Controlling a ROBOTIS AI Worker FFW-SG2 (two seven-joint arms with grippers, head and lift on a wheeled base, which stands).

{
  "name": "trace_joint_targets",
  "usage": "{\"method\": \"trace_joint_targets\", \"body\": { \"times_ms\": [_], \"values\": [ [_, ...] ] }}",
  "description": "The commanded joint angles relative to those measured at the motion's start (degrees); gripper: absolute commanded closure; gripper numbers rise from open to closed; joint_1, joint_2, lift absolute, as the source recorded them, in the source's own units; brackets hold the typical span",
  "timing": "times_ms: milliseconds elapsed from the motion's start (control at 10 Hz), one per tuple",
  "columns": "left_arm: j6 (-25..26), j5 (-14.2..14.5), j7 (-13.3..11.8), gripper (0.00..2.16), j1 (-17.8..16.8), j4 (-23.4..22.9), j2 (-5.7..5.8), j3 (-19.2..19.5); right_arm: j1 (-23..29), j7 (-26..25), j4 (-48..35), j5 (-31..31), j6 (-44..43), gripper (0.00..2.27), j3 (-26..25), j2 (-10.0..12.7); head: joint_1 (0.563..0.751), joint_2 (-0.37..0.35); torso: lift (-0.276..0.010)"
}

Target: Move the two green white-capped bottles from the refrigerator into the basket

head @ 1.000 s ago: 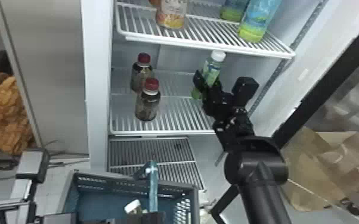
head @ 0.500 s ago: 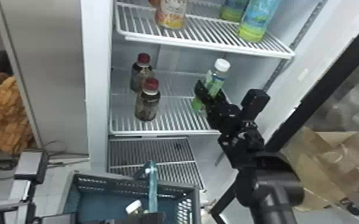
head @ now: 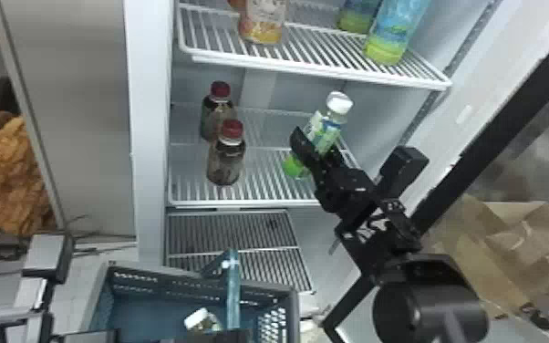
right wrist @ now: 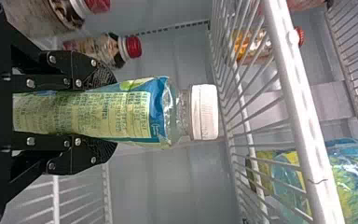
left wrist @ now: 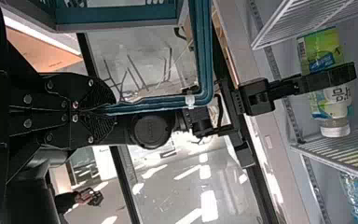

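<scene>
My right gripper is shut on a green white-capped bottle, tilted inside the refrigerator above the middle shelf. In the right wrist view, both fingers of the right gripper press the label of that bottle, its white cap beyond them. At the bottom edge sits the teal handle of the basket. The left wrist view has the left gripper shut beside the handle. Another white-capped bottle lies in the basket, partly hidden.
Two red-capped dark bottles stand left of the held bottle. Above, a wire shelf carries larger bottles. The open refrigerator door is at the right, with brown paper bags beyond it.
The right gripper has moved lower and slightly right in the head view, bringing the held bottle toward the shelf's front with more tilt. The left gripper and basket look unmoved.
</scene>
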Motion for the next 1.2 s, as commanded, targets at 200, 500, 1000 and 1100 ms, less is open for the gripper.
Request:
{"method": "trace_joint_targets", "body": {
  "times_ms": [200,500,1000,1100],
  "values": [
    [0.11,-0.23,0.0,1.16,0.28,0.0,0.14,-0.22,6.52,1.4,-7.96,-3.33,3.15,0.89,-0.22,0.0,0.695,-0.35,-0.263],
    [0.26,-0.46,0.09,1.16,0.42,0.0,0.23,-0.22,12.57,1.4,-15.69,-6.41,6.53,0.89,-1.02,1.23,0.695,-0.35,-0.263],
    [0.4,-1.14,0.26,1.16,0.28,0.0,0.41,-0.11,24.24,1.48,-29.61,-11.21,15.53,0.89,-1.82,2.11,0.695,-0.35,-0.263],
    [0.4,-1.26,0.26,1.16,0.28,0.0,0.41,0.12,26.63,1.57,-31.44,-11.55,17.21,0.89,-2.39,2.46,0.695,-0.35,-0.263]
  ]
}}
